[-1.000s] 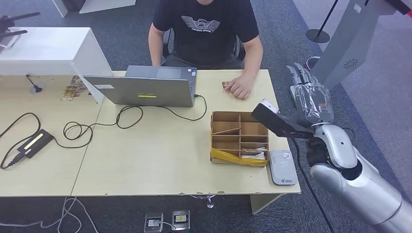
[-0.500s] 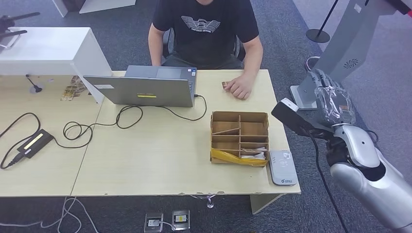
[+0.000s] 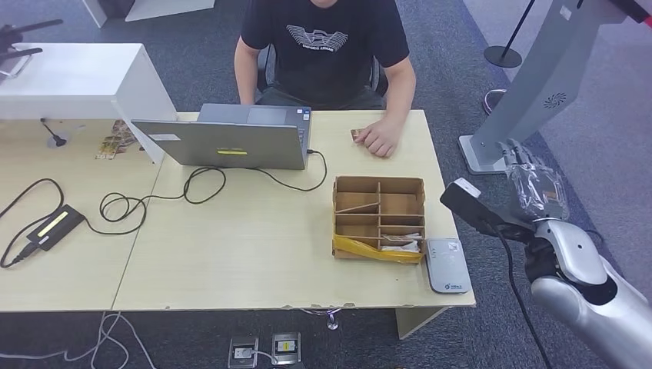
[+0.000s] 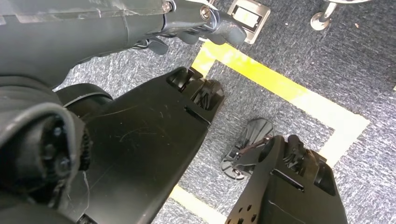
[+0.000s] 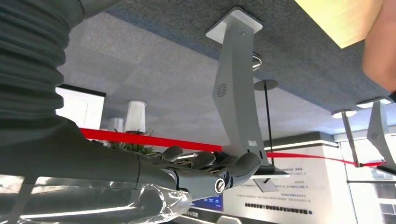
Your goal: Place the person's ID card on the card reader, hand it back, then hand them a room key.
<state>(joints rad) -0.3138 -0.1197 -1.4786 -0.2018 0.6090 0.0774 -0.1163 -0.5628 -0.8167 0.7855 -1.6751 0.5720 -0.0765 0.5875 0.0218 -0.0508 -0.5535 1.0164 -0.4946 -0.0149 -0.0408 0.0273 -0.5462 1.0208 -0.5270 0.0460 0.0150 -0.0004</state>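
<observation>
Seen from above: a pale wooden bench (image 3: 231,254) with a seated person (image 3: 327,46) in a black T-shirt at its far side. Person's hand (image 3: 378,140) resting on the bench top near the far right corner, a small brownish card-like item (image 3: 355,135) just beside its fingers; too small to identify for certain. Grey card reader (image 3: 447,264) flat at the near right corner of the bench, touching or just beside a brown cardboard organiser (image 3: 379,218) with several compartments, yellow tape along its near wall. Open laptop (image 3: 231,142) in front of the person, black cable (image 3: 192,188) looping across the bench.

Right robot hand (image 3: 534,181) raised off to the right of the bench, over the carpet, well apart from the card reader; fingers stretched out and apart, holding nothing. Left robot hand (image 4: 196,18) hanging down over carpet with a yellow floor line (image 4: 280,88), fingers stretched out with nothing in them; open.
</observation>
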